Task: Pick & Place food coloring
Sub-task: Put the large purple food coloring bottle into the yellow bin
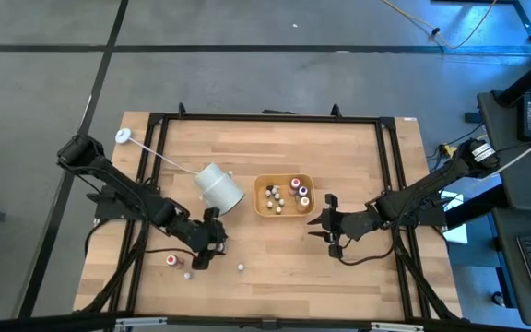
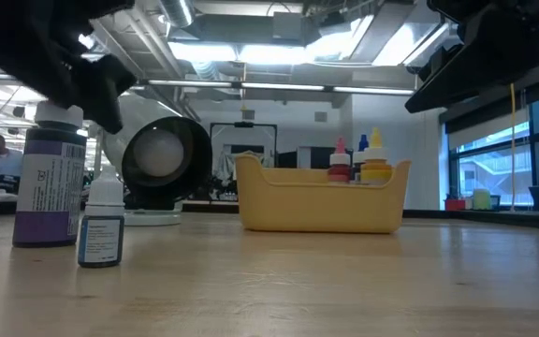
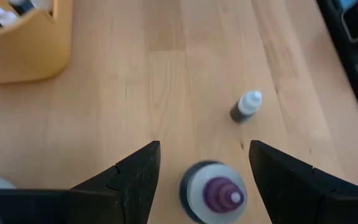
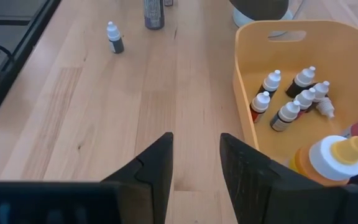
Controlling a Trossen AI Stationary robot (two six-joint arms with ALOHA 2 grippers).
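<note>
On the table (image 1: 275, 254), purple-capped bottle (image 3: 213, 193) between left pincer (image 3: 204, 171) fingers.

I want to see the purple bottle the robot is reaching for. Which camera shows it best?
The left wrist view: the purple-capped bottle stands between the open left gripper fingers. The low view shows its side, partly behind the arm. The right wrist view cuts off its top. The high view barely shows it.

Orange tray (image 4: 244, 68) holds small bottles (image 4: 289, 102); one dropper bottle (image 4: 115, 38), perhaps blue, stands apart.
</note>
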